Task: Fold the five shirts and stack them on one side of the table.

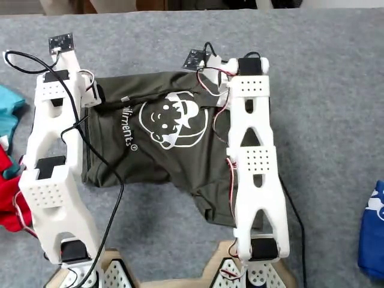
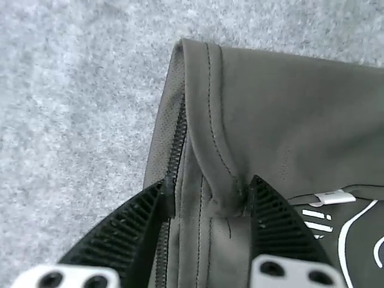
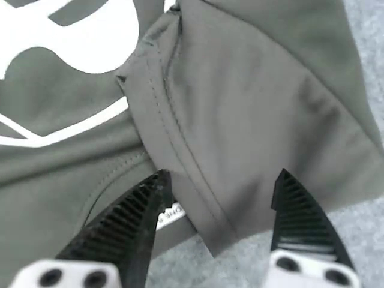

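Grey felt-like covering spreads across the tabletop (image 1: 324, 72), and your olive shirt (image 1: 150, 159) lies on it between the two arms, partly folded, its white cartoon print (image 1: 174, 120) facing up. One lower corner of it trails toward the base of the right arm (image 1: 255, 162).

Your left gripper (image 2: 207, 198) is part open over the shirt's stitched edge. The black ribbed fingers (image 2: 141, 222) stand on both sides and the fabric puckers between them, beside a dark mesh strip. In the high view the left arm (image 1: 54, 180) runs along the shirt's left side.

Your right gripper (image 3: 222, 180) stands with its jaws apart over a folded flap of the same shirt, close to the flap's hemmed corner, with nothing between the fingers. Bare grey covering shows just past that corner.

At the tabletop's left edge you have a teal garment (image 1: 9, 114) and, nearer the arm bases, a red garment (image 1: 7, 192). A blue garment (image 1: 372, 234) lies at the right edge, well apart from the olive shirt.
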### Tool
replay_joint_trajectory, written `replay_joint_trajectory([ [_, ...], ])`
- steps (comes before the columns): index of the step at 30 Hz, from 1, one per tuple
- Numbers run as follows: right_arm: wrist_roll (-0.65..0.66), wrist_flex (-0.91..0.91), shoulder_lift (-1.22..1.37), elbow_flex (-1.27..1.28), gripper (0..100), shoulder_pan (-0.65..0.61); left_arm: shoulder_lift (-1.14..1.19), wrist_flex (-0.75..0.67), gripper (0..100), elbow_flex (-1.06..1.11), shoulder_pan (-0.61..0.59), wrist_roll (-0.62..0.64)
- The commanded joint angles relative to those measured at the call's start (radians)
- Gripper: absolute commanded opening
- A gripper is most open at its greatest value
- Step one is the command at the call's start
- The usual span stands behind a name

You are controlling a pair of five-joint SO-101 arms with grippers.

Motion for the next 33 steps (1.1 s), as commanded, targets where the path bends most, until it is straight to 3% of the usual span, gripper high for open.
replay_joint_trajectory([
  [1, 0.015, -0.041, 0.027, -0.051, 27.0, 0.025, -0.010, 0.005, 20, -0.043, -0.005, 0.006],
  [15, 0.034, -0.089, 0.065, -0.042, 25.8, 0.031, -0.010, 0.008, 20, -0.041, -0.003, 0.005],
  [22, -0.025, -0.160, 0.088, -0.054, 2.5, 0.050, -0.010, 0.006, 20, -0.041, -0.005, 0.005],
  [27, -0.094, -0.163, 0.030, -0.054, 4.4, 0.068, -0.010, 0.006, 20, -0.041, -0.005, 0.006],
  [33, -0.083, -0.141, 0.002, -0.053, 4.7, 0.068, -0.010, 0.005, 20, -0.044, -0.005, 0.008],
])
